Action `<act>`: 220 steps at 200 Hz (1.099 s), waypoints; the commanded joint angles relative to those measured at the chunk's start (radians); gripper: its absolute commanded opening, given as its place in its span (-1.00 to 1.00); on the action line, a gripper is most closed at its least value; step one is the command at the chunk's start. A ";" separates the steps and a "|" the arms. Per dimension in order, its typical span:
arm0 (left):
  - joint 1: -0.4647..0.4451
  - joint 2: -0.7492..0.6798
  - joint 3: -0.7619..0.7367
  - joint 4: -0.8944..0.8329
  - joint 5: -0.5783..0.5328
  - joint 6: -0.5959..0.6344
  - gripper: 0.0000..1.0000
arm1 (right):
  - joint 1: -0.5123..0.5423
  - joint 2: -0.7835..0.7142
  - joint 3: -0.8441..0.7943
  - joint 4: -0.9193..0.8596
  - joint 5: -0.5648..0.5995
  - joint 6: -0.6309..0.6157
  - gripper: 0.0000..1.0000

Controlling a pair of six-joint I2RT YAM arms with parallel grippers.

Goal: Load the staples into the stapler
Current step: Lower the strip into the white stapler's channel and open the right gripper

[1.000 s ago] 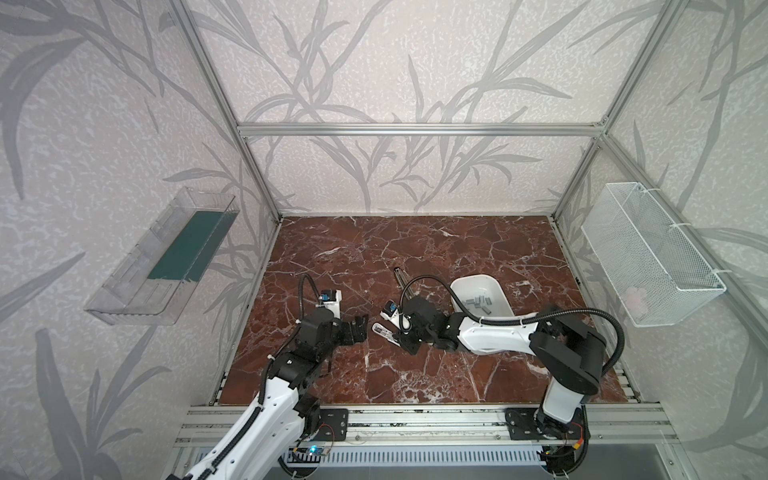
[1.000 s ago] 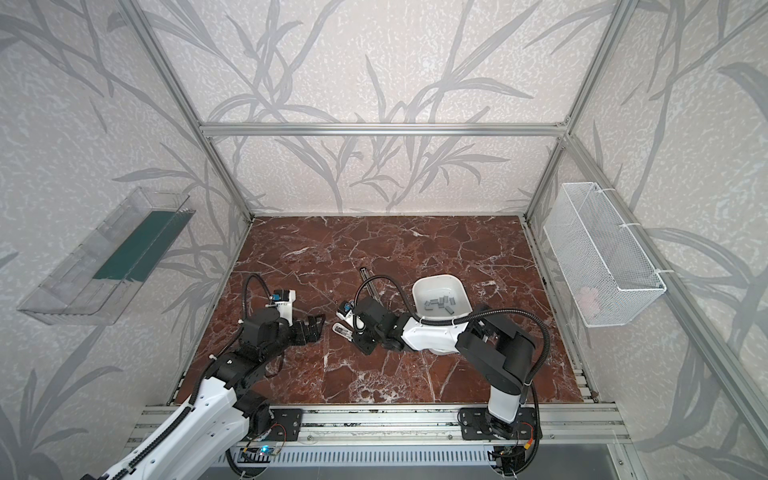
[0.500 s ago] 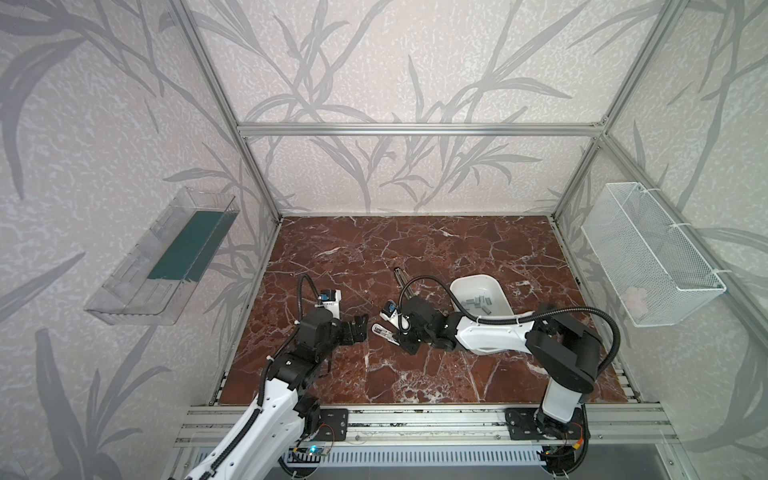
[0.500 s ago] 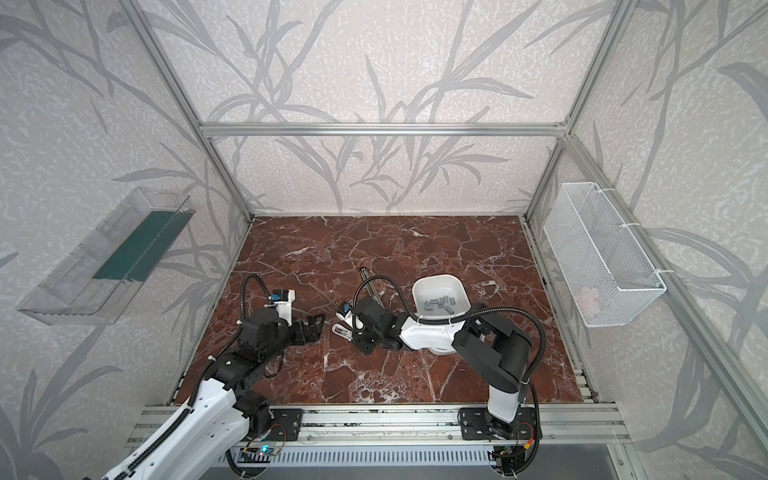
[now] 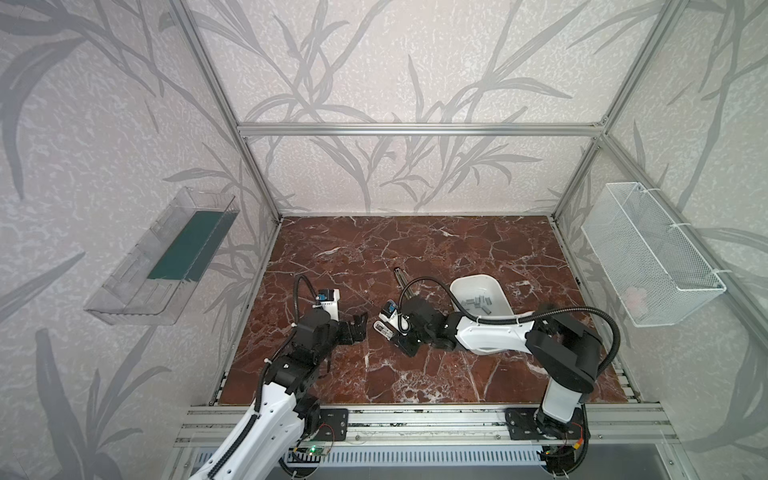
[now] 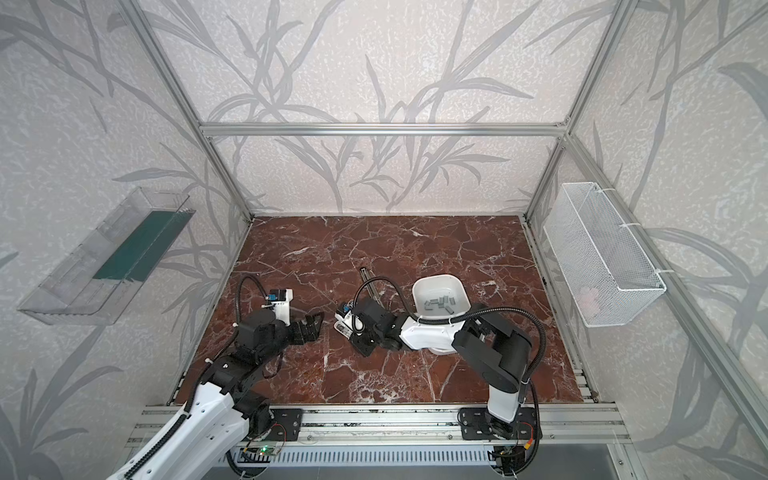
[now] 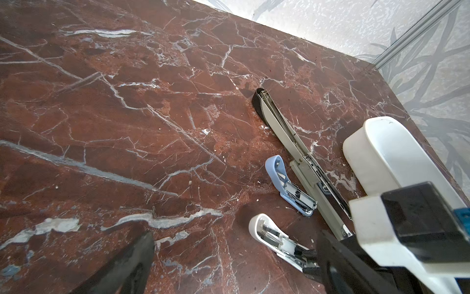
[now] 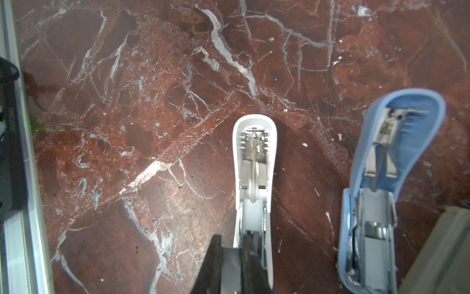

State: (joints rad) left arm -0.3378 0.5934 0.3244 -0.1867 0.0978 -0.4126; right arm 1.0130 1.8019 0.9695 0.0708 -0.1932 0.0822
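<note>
Currently the right end effector (image 8: 232, 244) sits with its fingers pressed together over the tray of the opened white stapler (image 8: 254, 152), and whether a strip is pinched there cannot be told; a blue stapler (image 8: 391, 152) lies open just beside it. Left end effector (image 5: 358, 326) hangs spread wide above the worktop (image 5: 415, 249), near the white stapler but apart. Staples (image 5: 478, 302) lie heaped in the white tub (image 5: 467, 284) on the far side of the right arm, near a long grey stapler (image 5: 401, 276).

Grey staples (image 5: 478, 301) in white tub (image 5: 461, 284); one strip (image 8: 231, 267) in right jaws at open white stapler (image 8: 254, 163)
</note>
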 commanded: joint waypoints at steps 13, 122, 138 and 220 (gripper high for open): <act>0.006 -0.009 -0.001 0.007 -0.012 -0.012 0.98 | 0.004 -0.006 0.005 0.024 -0.034 0.025 -0.93; 0.006 -0.021 -0.005 0.005 -0.016 -0.013 0.98 | 0.004 -0.059 -0.015 0.014 0.095 0.007 -0.93; 0.006 -0.023 -0.005 0.004 -0.016 -0.013 0.98 | 0.005 -0.051 -0.014 0.013 0.100 0.009 -0.93; 0.006 -0.027 -0.006 0.003 -0.017 -0.014 0.98 | 0.004 -0.024 0.004 0.002 0.089 0.007 -0.93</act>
State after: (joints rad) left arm -0.3370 0.5762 0.3244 -0.1871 0.0959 -0.4152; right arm 1.0130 1.7771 0.9630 0.0780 -0.1051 0.0994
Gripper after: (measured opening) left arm 0.991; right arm 0.136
